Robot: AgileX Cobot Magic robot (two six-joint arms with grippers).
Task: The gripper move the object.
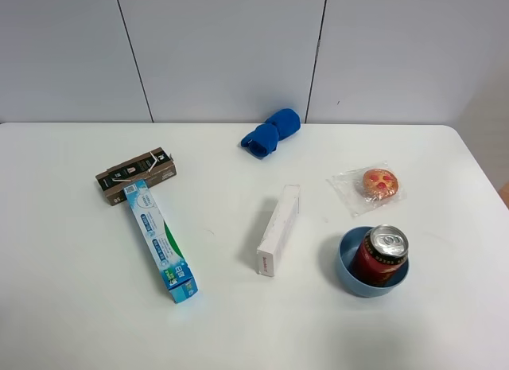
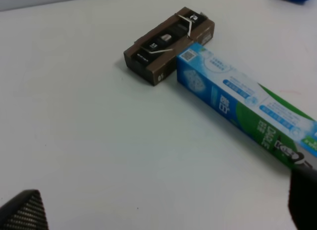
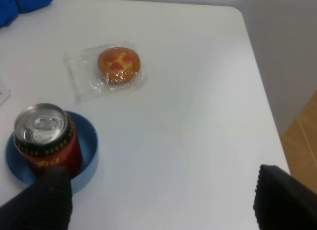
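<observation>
Your can (image 1: 382, 255) stands upright inside the blue bowl (image 1: 347, 272) at the right front part of the white surface (image 1: 64, 306), with a wrapped pastry (image 1: 378, 184) just behind it and a white box (image 1: 279, 228) to its left. Your right claw (image 3: 163, 193) is open, its two fingers wide apart, one finger (image 3: 47, 195) just beside the can. Your left claw (image 2: 163, 210) is also open, short of the toothpaste box (image 2: 237, 106) that touches a brown box (image 2: 166, 39); a blue cloth (image 1: 270, 133) lies at the back.
</observation>
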